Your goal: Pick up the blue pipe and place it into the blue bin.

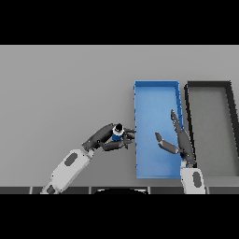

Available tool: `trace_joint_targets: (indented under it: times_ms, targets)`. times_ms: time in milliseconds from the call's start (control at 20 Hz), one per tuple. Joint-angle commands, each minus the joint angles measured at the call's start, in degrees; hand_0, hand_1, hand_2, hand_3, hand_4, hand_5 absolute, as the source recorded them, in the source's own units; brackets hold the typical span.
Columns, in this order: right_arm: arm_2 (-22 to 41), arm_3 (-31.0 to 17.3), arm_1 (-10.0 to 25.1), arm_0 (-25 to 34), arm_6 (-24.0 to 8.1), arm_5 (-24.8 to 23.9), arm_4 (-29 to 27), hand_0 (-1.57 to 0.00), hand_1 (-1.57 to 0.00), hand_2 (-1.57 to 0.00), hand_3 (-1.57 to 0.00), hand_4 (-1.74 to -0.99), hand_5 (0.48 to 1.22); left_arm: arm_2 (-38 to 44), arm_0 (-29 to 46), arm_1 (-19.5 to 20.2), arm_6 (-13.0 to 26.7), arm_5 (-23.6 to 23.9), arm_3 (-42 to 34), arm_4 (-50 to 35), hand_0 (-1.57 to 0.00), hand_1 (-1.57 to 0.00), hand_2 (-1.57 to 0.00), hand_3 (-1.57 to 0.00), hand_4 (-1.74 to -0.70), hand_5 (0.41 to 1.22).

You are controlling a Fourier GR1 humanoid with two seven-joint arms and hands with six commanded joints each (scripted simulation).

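Just at nine o'clock of the blue bin (156, 88), our left hand (109, 137) has its fingers clamped on the blue pipe (116, 134); release into the bin remains, while our right hand (179, 140) hovers over it, fingers apart.

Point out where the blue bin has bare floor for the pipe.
The blue bin's far half, toward its back wall, is bare. Its near half is crowded: the open right hand hovers there. The left hand holds the blue pipe just outside the bin's left wall.
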State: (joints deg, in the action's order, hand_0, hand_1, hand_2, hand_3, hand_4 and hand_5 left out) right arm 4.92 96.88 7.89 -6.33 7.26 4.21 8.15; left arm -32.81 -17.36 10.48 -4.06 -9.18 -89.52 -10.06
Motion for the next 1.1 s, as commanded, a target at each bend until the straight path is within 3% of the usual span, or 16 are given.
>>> trace_joint_targets:
  times_ms: [0, 250, 500, 650, 850, 1050]
  targets:
    - [0.03, 0.47, -0.03, 0.20, -0.80, -0.27, 0.15, 0.00, 0.00, 0.00, 0.00, -1.195, 0.635, -0.62, 0.31, 0.15, -0.04, 0.01, -0.87, 0.36, -1.56, -1.56, -1.56, -1.44, -1.73, 1.218]
    - [0.07, -0.31, -0.87, -0.23, -1.15, -0.21, -0.39, 0.00, 0.00, 0.00, 0.00, -1.174, 0.629, -0.55, -0.58, 0.25, 1.40, -0.40, -0.81, -0.82, -1.57, -1.57, -1.57, -1.44, -1.73, 1.219]
    - [0.31, 0.55, -2.06, -1.22, -1.93, -0.69, -0.88, 0.00, 0.00, 0.00, 0.00, -1.207, 0.619, -0.87, -0.13, 1.24, 1.32, -0.37, -1.01, -0.54, -1.57, -1.57, -1.57, -1.44, -1.73, 1.220]
    - [-0.17, 2.31, -1.50, -1.25, -0.39, 1.67, -4.17, 0.00, 0.00, 0.00, 0.00, -1.195, 0.610, -1.18, 0.16, 1.55, 0.76, -0.33, -0.96, -0.28, -1.57, -1.57, -1.57, -1.44, -1.73, 1.221]
    - [-0.69, 8.88, 3.63, 1.71, -6.33, 11.17, -16.16, 0.00, 0.00, 0.00, 0.00, -1.215, 0.561, -1.35, -0.81, 1.12, 1.14, -0.21, -0.61, -0.43, -1.57, -1.57, -1.57, -1.44, -1.73, 1.221]
    - [2.34, 15.31, 8.92, 6.87, -13.82, 16.72, -21.24, 0.00, 0.00, 0.00, 0.00, -1.274, 0.518, -1.67, -0.49, 1.42, 1.13, 0.11, -1.02, -0.38, -1.57, -1.57, -1.57, -1.44, -1.73, 1.221]
